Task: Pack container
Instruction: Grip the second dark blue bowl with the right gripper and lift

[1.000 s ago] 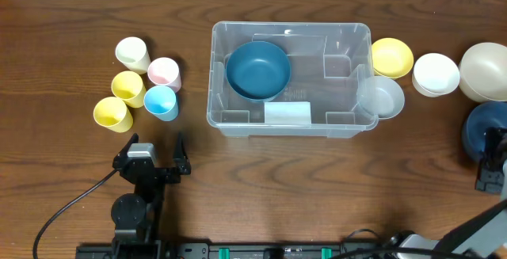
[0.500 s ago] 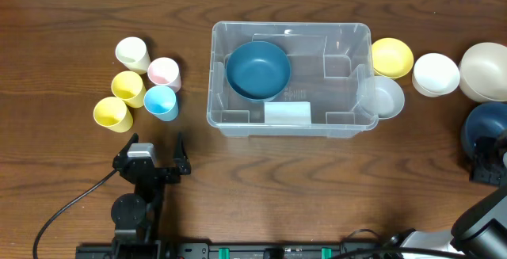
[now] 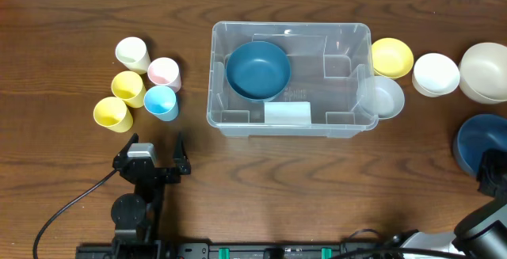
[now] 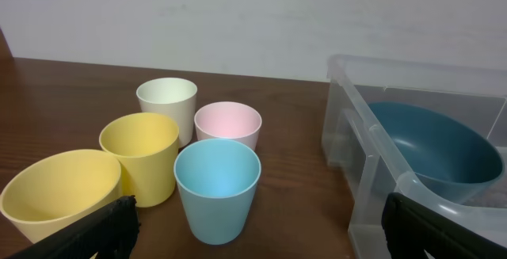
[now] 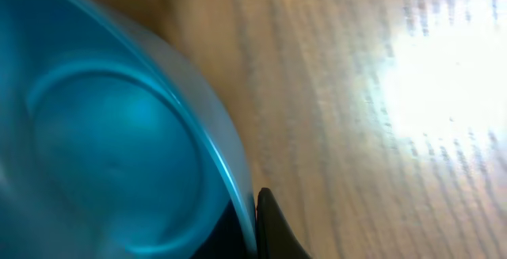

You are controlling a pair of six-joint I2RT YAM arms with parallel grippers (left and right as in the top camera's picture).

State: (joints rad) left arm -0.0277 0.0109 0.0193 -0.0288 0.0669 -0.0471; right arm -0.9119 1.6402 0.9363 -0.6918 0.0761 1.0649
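On a dark wooden table point(image 3: 277, 180), finding the container point(image 3: 348, 33) at centre around a blue bowl point(image 3: 257, 69), cups point(image 3: 161, 100) crowding its left, pale bowls point(image 3: 436, 73) lining its right. Holding the left gripper point(image 3: 156, 152) spread wide, empty; clamping the right gripper point(image 3: 493, 173) on the rim of a second blue bowl point(image 3: 474, 136), far right.

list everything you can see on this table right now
container: 1, clear, table centre
packed blue bowl: 1, dark blue, in container's left half
gripped blue bowl: 1, dark blue, far right edge
other bowls: 4, yellow, white, cream, clear, right of container
cups: 5, two yellow, cream, pink, light blue, clustered left of container
table: 1, dark wood, under everything
left gripper: 1, black, open, near table edge, facing cups
right gripper: 1, black, shut on gripped blue bowl's rim
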